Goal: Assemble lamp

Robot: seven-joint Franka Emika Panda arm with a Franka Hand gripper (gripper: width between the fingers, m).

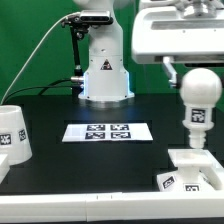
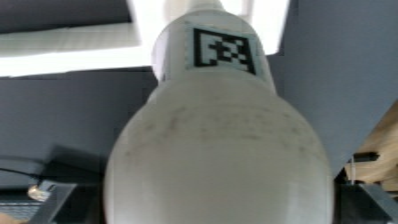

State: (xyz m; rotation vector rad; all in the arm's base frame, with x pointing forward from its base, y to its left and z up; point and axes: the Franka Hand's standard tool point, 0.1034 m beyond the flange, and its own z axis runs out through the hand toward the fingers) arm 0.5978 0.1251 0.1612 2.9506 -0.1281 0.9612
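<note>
Bulb (image 1: pixel 200 100) stands upright, neck down, right over the stepped base (image 1: pixel 195 172) at the exterior view's right, on the dark surface (image 1: pixel 60 165). Gripper (image 1: pixel 178 66) hangs at the bulb's head, clamped on it. Shade (image 1: pixel 10 132) sits well apart at the left, with the marker board (image 1: pixel 108 131) between.

Marker board (image 1: pixel 108 132) on black table (image 1: pixel 50 112)
</note>
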